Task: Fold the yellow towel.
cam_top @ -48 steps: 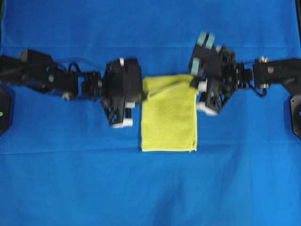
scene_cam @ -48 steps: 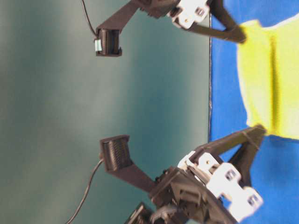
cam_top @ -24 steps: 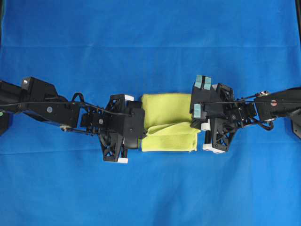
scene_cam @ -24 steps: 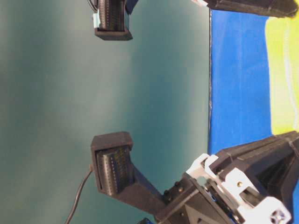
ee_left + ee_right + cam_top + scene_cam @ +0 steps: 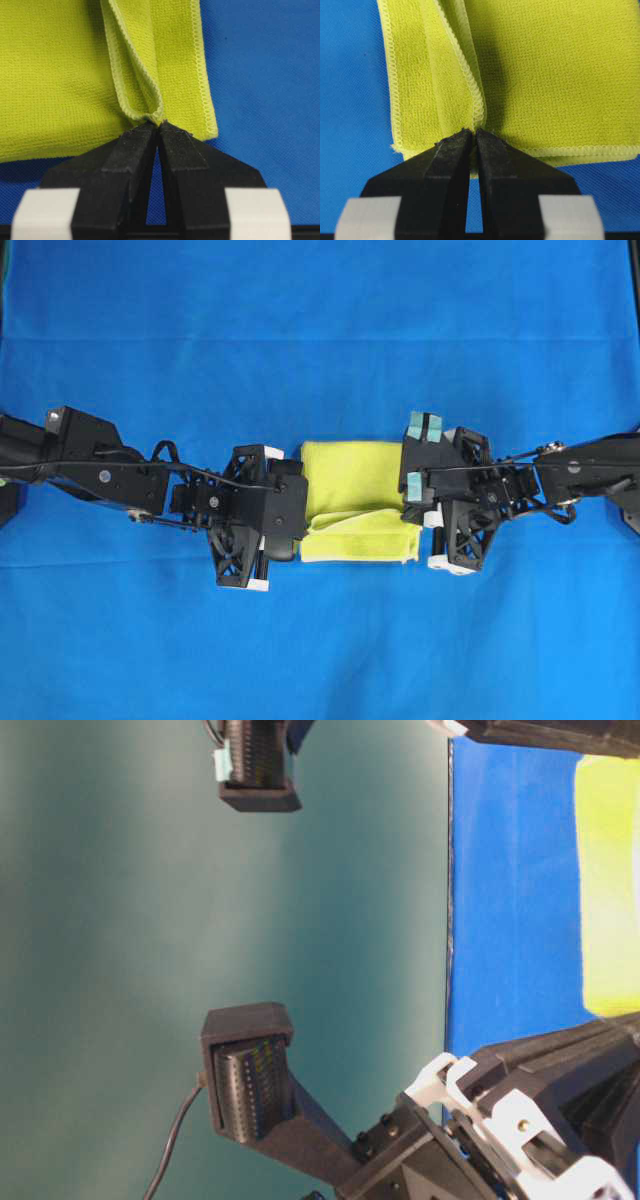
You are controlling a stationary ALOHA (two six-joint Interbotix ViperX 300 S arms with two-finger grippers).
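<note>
The counter is covered by a large blue cloth (image 5: 320, 330) that fills the overhead view. At the centre of that view the yellow towel (image 5: 352, 485) is laid flat on the cloth, folded, with a doubled band of layers seen along its lower edge. It is flanked by the two arms, which reach in from the left and right edges of the frame. The left claw (image 5: 158, 126) is seen at the towel's left side, clenched on a folded corner where the paler stitched hem loops back on itself; the fingertips are pressed together with the fabric pinched between them. The right claw (image 5: 473, 134) is met at the towel's right side, likewise clenched on a hemmed fold at the lower corner. In the table-level view only a strip of the towel is shown at the right edge, lying flat on the cloth.
</note>
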